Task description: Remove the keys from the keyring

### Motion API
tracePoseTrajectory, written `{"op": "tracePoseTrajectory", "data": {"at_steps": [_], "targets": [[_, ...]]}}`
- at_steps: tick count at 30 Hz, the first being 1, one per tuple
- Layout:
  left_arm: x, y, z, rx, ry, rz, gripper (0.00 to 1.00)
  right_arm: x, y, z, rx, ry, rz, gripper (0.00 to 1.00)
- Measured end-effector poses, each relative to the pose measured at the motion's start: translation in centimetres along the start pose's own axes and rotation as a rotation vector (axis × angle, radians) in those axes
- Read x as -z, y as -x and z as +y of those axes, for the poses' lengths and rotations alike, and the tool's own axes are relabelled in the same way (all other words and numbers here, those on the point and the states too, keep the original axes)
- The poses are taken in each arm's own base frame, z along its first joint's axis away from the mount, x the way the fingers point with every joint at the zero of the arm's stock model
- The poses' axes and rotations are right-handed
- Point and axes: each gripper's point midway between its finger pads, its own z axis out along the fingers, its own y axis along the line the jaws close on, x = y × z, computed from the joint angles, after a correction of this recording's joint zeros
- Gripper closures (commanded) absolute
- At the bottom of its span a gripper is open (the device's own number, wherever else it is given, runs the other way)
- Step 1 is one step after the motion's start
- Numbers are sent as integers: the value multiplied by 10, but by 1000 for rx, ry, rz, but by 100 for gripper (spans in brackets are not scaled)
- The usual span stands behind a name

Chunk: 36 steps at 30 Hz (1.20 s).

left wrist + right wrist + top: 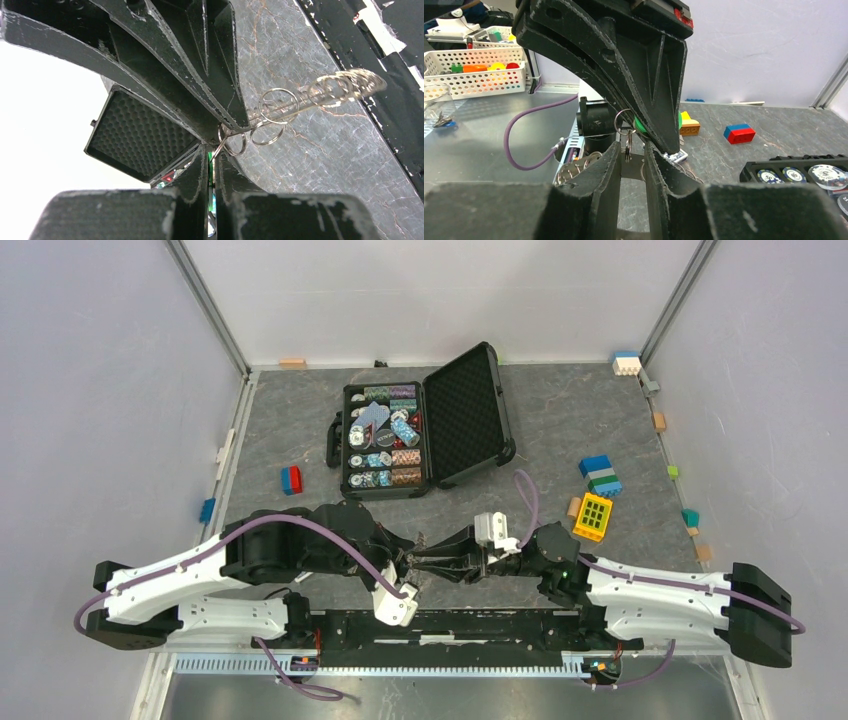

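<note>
evidently the left gripper is clenched on the green-tagged key; small rings of the keyring hang between the fingers of the right gripper, grip unclear.

A robotics lab — white panels (aluminium frame posts) fence the cell, parts basket nearby

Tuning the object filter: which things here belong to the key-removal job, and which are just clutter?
Job: keys, keyring, left gripper, right gripper.

Lying about: black case, poker chips, red-blue block, yellow block, blue-green stack.
</note>
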Motion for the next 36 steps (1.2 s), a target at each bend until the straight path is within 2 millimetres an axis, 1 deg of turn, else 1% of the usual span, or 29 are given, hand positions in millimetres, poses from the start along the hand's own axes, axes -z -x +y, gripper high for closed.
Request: {"op": "tracePoseTrajectory", "data": {"at_steps": [8,12,13,14,24,36], "targets": [[0,0,0,0,0,0,98,0,-4,-1,-8,-5,12,82],[0,0,0,0,0,1,98,0,-4,-2,-10,-12,12,96],[0,0,0,0,0,1,98,0,-4,-2,-11,-14,12,99],[0,0,0,0,0,1,98,0,-4,-3,-12,-17,12,100],[0,-2,1,0,5,9,98,0,-4,-4,-14,-27,12,100],[-2,-1,5,19,40,-2,98,1,2,7,23,43,-3,100]]}}
